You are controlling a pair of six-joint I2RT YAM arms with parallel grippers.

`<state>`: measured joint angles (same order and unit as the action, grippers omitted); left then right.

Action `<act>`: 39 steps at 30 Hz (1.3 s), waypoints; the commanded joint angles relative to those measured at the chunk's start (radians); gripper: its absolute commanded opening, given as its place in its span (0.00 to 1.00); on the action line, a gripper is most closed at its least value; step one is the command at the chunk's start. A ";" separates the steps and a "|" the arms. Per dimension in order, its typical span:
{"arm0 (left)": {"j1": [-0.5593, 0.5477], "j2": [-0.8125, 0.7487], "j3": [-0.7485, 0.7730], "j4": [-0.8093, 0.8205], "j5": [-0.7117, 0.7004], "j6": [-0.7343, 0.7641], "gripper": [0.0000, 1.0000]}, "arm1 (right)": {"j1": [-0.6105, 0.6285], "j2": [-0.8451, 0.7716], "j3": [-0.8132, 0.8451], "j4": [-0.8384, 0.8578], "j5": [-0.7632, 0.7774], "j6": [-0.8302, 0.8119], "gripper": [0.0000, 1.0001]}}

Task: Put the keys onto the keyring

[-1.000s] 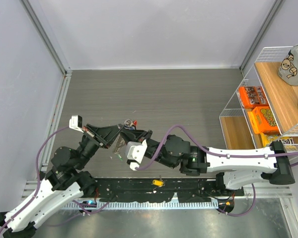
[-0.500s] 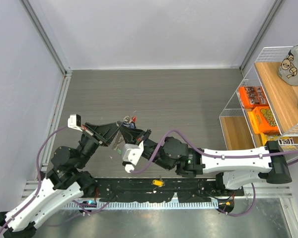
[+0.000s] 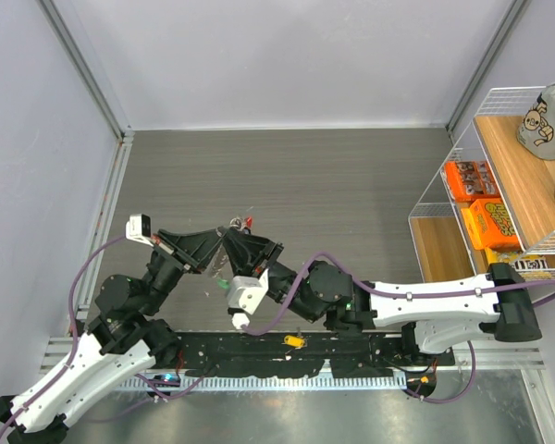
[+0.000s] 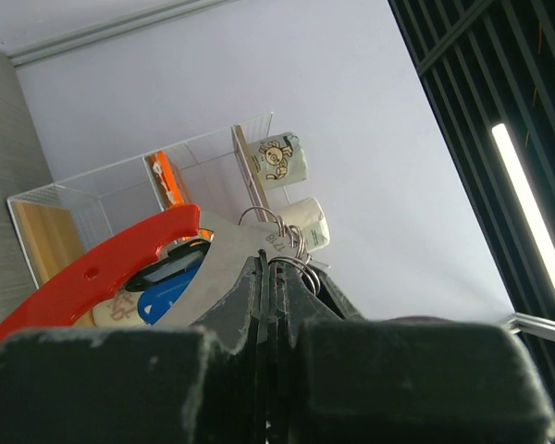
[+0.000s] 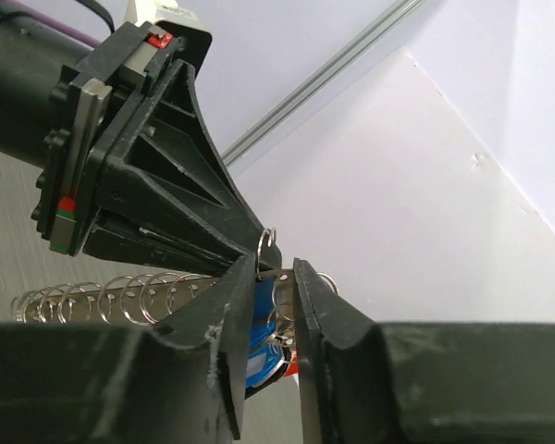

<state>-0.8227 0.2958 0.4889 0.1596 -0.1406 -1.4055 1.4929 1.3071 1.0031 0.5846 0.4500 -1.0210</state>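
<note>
The left gripper [image 4: 270,277] is fully clenched: in its wrist view the two black fingers are pressed together, with no gap between them, on the flat metal blade of one key [image 4: 229,262] that has a small number stamped near its tip. The rest of the keys [image 3: 239,223] hang in one bunch at the tip of the left gripper, raised above the grey table [image 3: 351,185]. Just beside the pinched blade are a big red tag [image 4: 92,270] that curves out to one side, and a blue tag [image 4: 169,294] that lies partly under it. Thin wire rings [image 4: 282,242] stand up directly behind the left gripper's fingertips, touching the blade. The right gripper [image 5: 273,268] meets the left gripper tip to tip. Its fingers are almost together and only a narrow slit is left between them. In this slit a blue tag and some wire loops are visible, but I cannot tell if the fingers really press on them or only stand around them. The keyring [image 5: 266,244] shows as a small thin ring exactly where the two grippers meet, and its silvery chain [image 5: 97,294] runs away from there along the underside of the left gripper. A wire shelf [image 3: 462,199] stands well apart from the left gripper, at the far side of the table.
</note>
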 commanded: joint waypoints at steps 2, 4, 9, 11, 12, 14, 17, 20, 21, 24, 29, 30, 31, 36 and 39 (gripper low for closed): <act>-0.021 -0.024 -0.001 0.072 0.150 0.000 0.00 | -0.036 -0.071 -0.011 0.063 0.098 0.005 0.36; -0.021 -0.026 -0.003 0.077 0.148 0.000 0.00 | -0.036 -0.080 -0.012 0.057 0.105 0.010 0.36; -0.020 -0.021 -0.004 0.086 0.151 0.000 0.00 | -0.036 -0.085 -0.014 0.026 0.082 0.041 0.36; -0.021 -0.023 -0.004 0.086 0.153 0.000 0.00 | -0.036 -0.083 -0.014 0.017 0.076 0.051 0.36; -0.021 -0.023 -0.003 0.087 0.153 -0.001 0.00 | -0.036 -0.078 -0.014 0.017 0.078 0.052 0.36; -0.021 -0.021 -0.003 0.086 0.153 0.003 0.00 | -0.036 -0.074 -0.009 0.001 0.070 0.064 0.35; -0.021 -0.020 -0.007 0.092 0.150 0.000 0.00 | -0.036 -0.069 -0.009 -0.019 0.044 0.094 0.33; -0.021 -0.021 -0.007 0.097 0.150 0.005 0.00 | -0.034 -0.060 -0.012 -0.019 0.041 0.110 0.31; -0.021 -0.021 -0.006 0.098 0.150 0.007 0.00 | -0.034 -0.054 -0.012 -0.017 0.044 0.111 0.31; -0.020 -0.018 -0.001 0.101 0.150 0.013 0.00 | -0.034 -0.042 -0.006 -0.012 0.050 0.114 0.26; -0.021 -0.014 0.000 0.118 0.156 0.013 0.00 | -0.036 -0.017 0.002 0.003 0.078 0.108 0.23; -0.021 -0.014 0.000 0.120 0.156 0.013 0.00 | -0.033 -0.012 0.005 0.001 0.078 0.108 0.22; -0.021 -0.014 0.002 0.124 0.160 0.017 0.00 | -0.034 -0.008 0.006 0.000 0.075 0.110 0.21; -0.020 -0.009 0.002 0.138 0.174 0.022 0.00 | -0.037 0.017 0.034 -0.023 0.061 0.121 0.16; -0.021 -0.006 0.005 0.146 0.185 0.026 0.00 | -0.036 0.023 0.043 -0.028 0.064 0.119 0.15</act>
<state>-0.8223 0.2924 0.4694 0.1692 -0.1280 -1.3792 1.4864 1.2953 1.0000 0.5526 0.4633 -0.9123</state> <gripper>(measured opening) 0.036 0.154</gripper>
